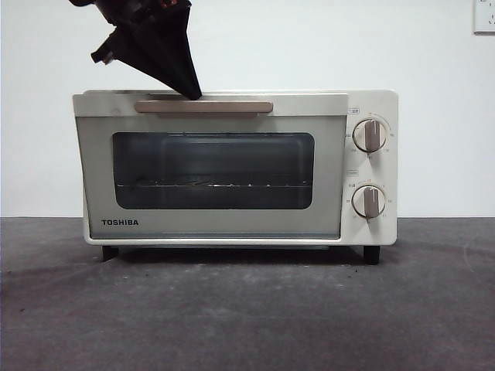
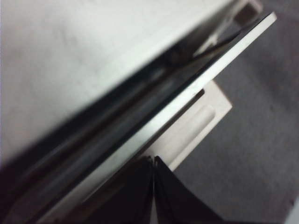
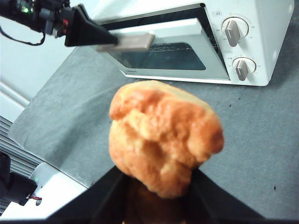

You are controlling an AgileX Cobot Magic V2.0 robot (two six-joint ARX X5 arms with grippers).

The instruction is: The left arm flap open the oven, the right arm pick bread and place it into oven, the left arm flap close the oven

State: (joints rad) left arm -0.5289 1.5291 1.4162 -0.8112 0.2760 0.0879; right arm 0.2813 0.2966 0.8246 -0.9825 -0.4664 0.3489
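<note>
The oven (image 1: pixel 232 166) sits on the desk (image 1: pixel 247 309), its door only cracked ajar. The left pincer (image 1: pixel 189 93), tips pressed together, touches the handle (image 1: pixel 203 107). The right pincer (image 3: pixel 159 186) grips the bread (image 3: pixel 163 135); placing and closing remain.

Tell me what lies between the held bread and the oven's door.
In the right wrist view, only bare grey table mat separates the golden lumpy bread, gripped by the right end effector, from the cream-white boxy oven, door ajar.
</note>
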